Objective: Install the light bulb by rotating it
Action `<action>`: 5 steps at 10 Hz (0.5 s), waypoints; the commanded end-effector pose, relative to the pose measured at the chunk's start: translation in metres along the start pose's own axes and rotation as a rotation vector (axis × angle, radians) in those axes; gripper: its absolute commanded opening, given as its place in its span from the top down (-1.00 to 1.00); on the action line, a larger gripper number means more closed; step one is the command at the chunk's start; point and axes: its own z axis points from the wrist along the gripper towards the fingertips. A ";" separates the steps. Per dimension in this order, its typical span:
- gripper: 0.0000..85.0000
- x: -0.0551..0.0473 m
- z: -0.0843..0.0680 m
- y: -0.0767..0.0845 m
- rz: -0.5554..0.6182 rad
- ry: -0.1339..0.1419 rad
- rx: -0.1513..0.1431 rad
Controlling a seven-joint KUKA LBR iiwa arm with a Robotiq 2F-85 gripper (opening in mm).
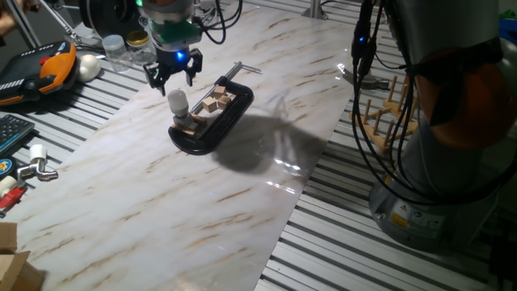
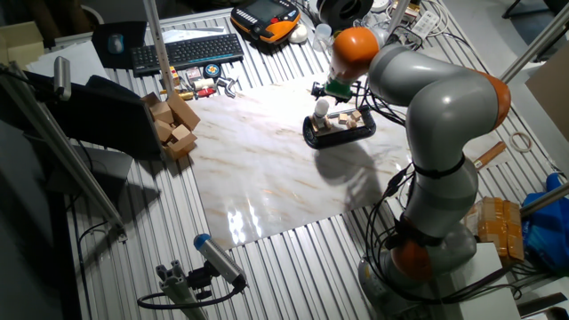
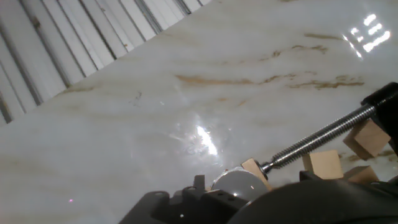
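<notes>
— Looking from the biggest thing down, we have the KUKA arm (image 2: 444,116) bent over the far side of the marble table (image 1: 202,210), with its wrist pointing roughly straight down. What sits under it?

— We see the black clamp (image 1: 212,121) lying flat on the marble, wooden blocks (image 1: 216,100) held in its frame and its screw running off toward the far edge. The light bulb (image 1: 178,102) stands upright at the near end of the clamp, white globe on top, grey base below, seated in what we take for the socket.

— And the gripper (image 1: 172,71)?

— It hangs just above the bulb, apart from it, and a little toward the far side. The jaws stand spread, one finger on each side of a gap wider than the globe. The bulb's long axis runs vertical, close to in line with the fingers.

— So what does the coming move turn on?

— We judge a short drop, so the fingers straddle the globe before closing and twisting. The hand view is poor: the bulb (image 3: 239,183) shows only as a pale dome at the bottom edge, so we cannot tell how well it is centred.
</notes>
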 end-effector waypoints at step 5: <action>-0.60 -0.003 -0.015 0.001 -0.384 0.080 -0.025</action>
